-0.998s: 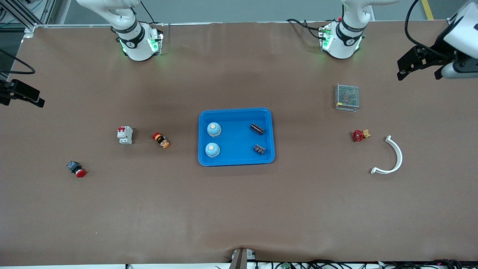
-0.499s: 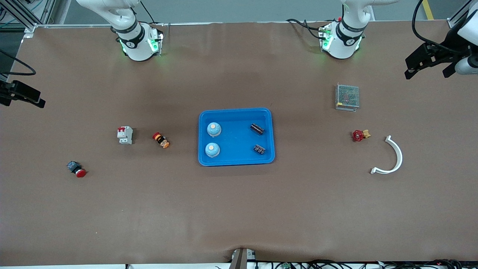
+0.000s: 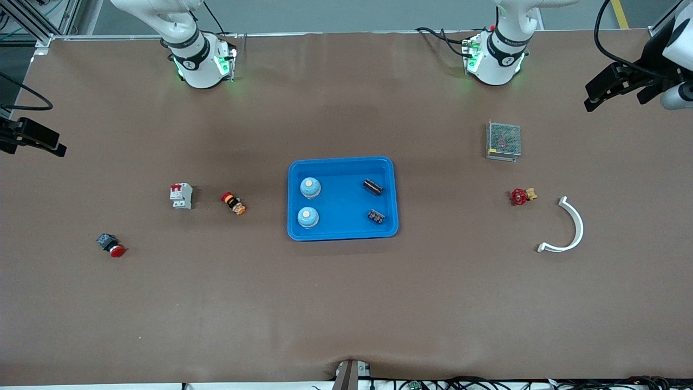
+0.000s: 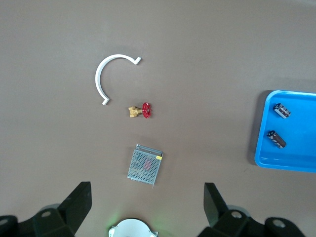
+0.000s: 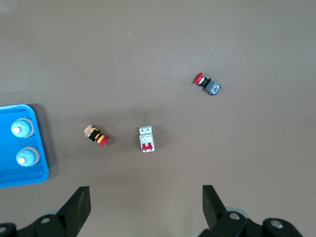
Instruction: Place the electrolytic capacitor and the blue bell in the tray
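1. The blue tray (image 3: 342,162) sits mid-worktop, and everything the task asks for is in it.
2. Two blue bells (image 3: 310,187) (image 3: 307,217) stand on the side toward the right arm's end.
3. Two electrolytic capacitors (image 3: 372,187) (image 3: 376,216) lie on the side toward the left arm's end; whether they touch the rim is hard to tell.
4. The left gripper (image 3: 617,86) hangs over the worktop's edge at the left arm's end, fingers spread, empty.
5. The right gripper (image 3: 32,140) hangs over the edge at the right arm's end, fingers spread as well, holding nothing.
6. Toward the left arm's end: a metal mesh box (image 3: 503,140), a red-handled valve (image 3: 522,195), a white curved bracket (image 3: 568,227).
7. Toward the right arm's end: a circuit breaker (image 3: 181,195), an orange-and-black button switch (image 3: 233,203), a red push button (image 3: 111,245).
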Controlling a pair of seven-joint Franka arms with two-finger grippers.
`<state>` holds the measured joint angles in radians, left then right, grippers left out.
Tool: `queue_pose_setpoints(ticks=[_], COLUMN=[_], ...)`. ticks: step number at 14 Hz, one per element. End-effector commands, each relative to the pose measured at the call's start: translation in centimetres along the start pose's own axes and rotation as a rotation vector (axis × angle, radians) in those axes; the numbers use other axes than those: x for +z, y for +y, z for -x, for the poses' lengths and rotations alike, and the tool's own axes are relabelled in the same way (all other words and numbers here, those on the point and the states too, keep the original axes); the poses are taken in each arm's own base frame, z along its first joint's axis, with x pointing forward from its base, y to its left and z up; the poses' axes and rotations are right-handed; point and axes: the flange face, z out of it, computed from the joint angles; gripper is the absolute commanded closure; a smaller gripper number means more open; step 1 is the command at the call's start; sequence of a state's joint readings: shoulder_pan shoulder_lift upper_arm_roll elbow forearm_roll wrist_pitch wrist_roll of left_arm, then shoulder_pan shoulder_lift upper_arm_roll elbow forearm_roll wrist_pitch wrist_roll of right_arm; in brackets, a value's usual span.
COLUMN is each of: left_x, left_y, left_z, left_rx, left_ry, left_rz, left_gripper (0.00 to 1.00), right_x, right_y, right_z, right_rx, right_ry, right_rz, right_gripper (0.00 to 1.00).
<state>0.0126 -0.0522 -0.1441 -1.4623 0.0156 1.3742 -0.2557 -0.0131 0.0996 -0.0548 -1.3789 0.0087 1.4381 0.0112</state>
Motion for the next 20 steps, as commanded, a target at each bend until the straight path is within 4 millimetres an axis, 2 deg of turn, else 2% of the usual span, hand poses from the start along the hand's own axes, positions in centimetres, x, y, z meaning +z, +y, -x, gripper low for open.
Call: queue_pose_setpoints(ticks=[1, 2, 3, 7, 10, 12, 14, 20], left_x=[1.4, 2.5, 2.7, 5.5, 5.3, 4.3, 3.4, 3.7], left_y=[-0.1, -0.2, -0.2, 0.2, 0.1, -0.3, -1.6, -1.7], left_z=[-0.3, -0.3, -0.5, -0.8, -0.8, -1.1, -1.7, -1.8], left_rx=[0.055, 0.136, 0.165, 0.191, 0.222, 0.225, 0.243, 0.265], left_ry=[-0.038, -0.063, -0.06, 0.0, 0.022, 0.039, 0.059, 0.043], left_rz=[-0.009, -0.007, -0.01, -0.018, -0.012, -0.012, -0.009, -0.002], left_gripper=[0.0, 0.0, 0.0, 0.0, 0.0, 0.0, 0.0, 0.0], right_x=[0.0, 0.0, -0.1, -0.1, -0.1, -0.1, -0.2, -0.2], right_y=[0.1, 0.1, 0.1, 0.1, 0.1, 0.0, -0.2, -0.2], right_z=[0.2, 0.2, 0.2, 0.2, 0.1, 0.1, 0.1, 0.0], right_rx=[0.0, 0.0, 0.0, 0.0, 0.0, 0.001, 0.0, 0.0], right_ry=[-0.001, -0.001, 0.001, 0.002, 0.004, 0.007, 0.013, 0.017], right_rz=[0.009, 0.009, 0.009, 0.007, 0.006, 0.0, -0.003, -0.003], right_gripper=[0.0, 0.0, 0.0, 0.0, 0.0, 0.0, 0.0, 0.0])
